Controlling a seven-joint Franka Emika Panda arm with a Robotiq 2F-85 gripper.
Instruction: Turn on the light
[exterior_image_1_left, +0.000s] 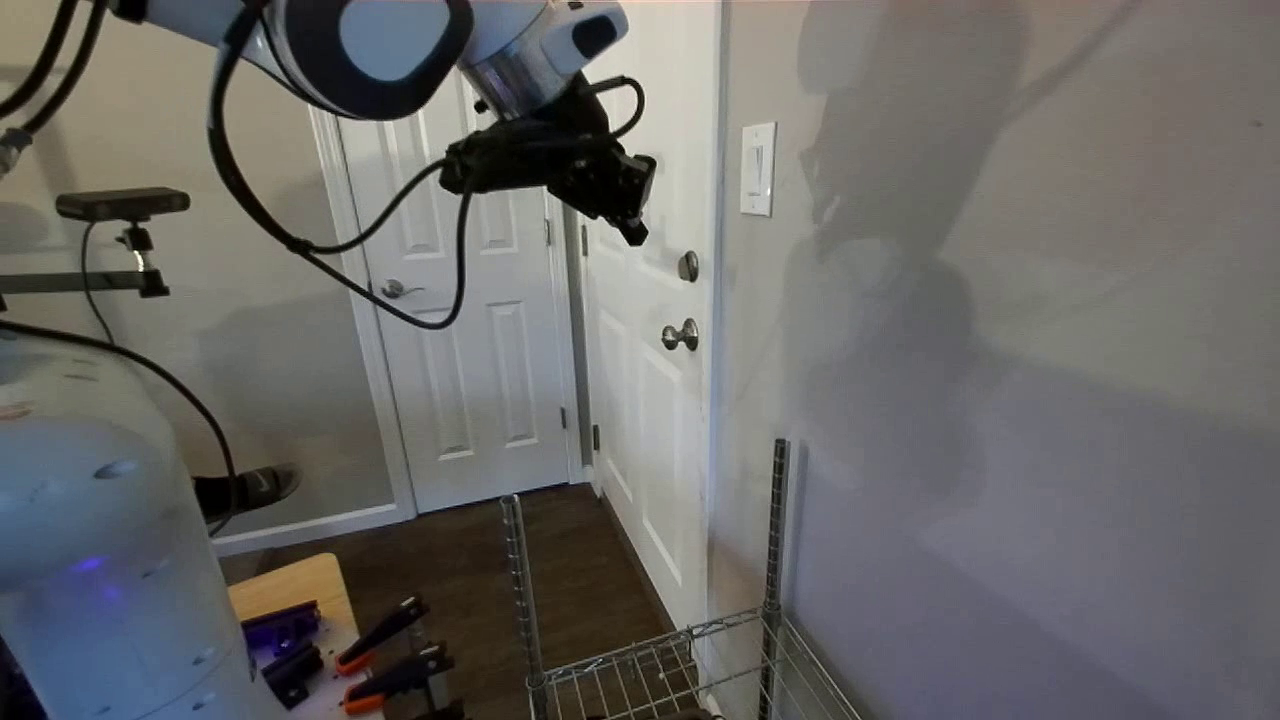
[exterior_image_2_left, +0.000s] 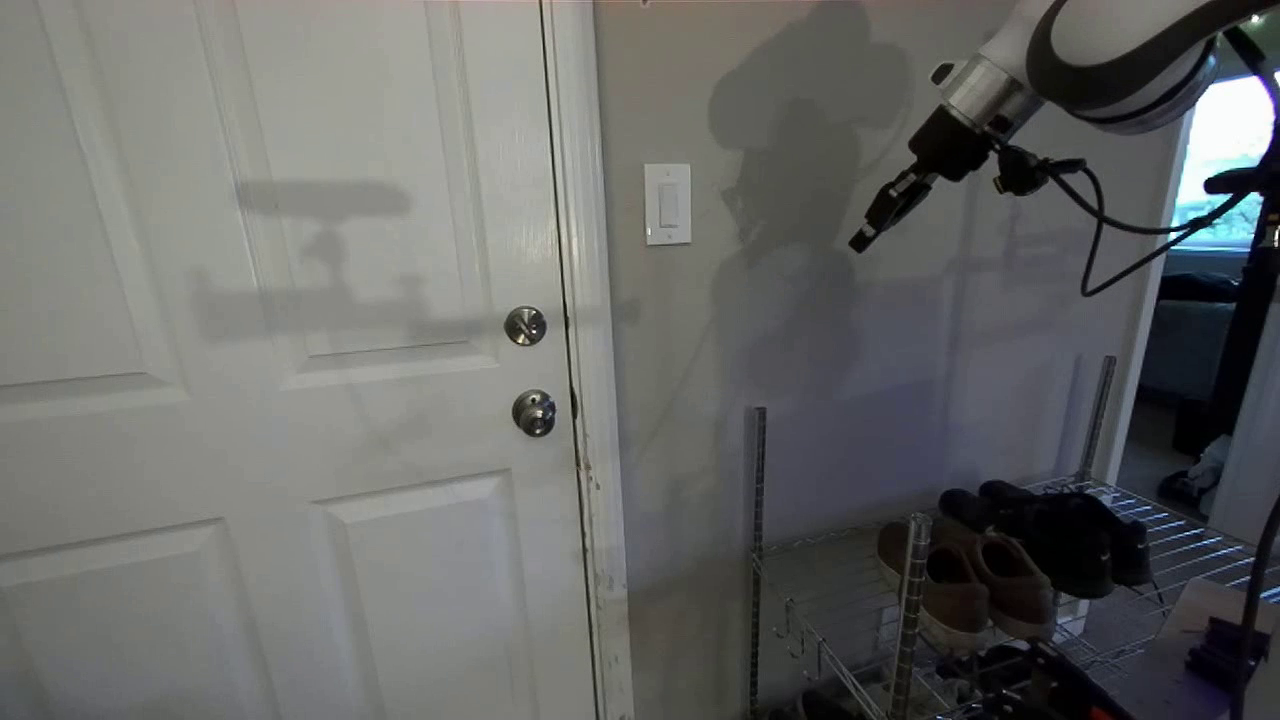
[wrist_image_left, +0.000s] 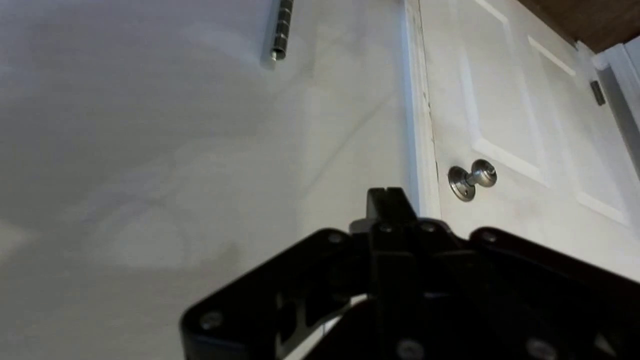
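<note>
Black gripper (exterior_image_2_left: 862, 240), yours, upper right in an exterior view | fingers (wrist_image_left: 377, 206) together in your wrist view | white switch plate (exterior_image_2_left: 668, 204) upper centre, apart from it

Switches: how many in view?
1: the white switch on the wall, beside the door with the knob, in both exterior views. The claw blocks part of the wrist view, so others may be hidden.
</note>
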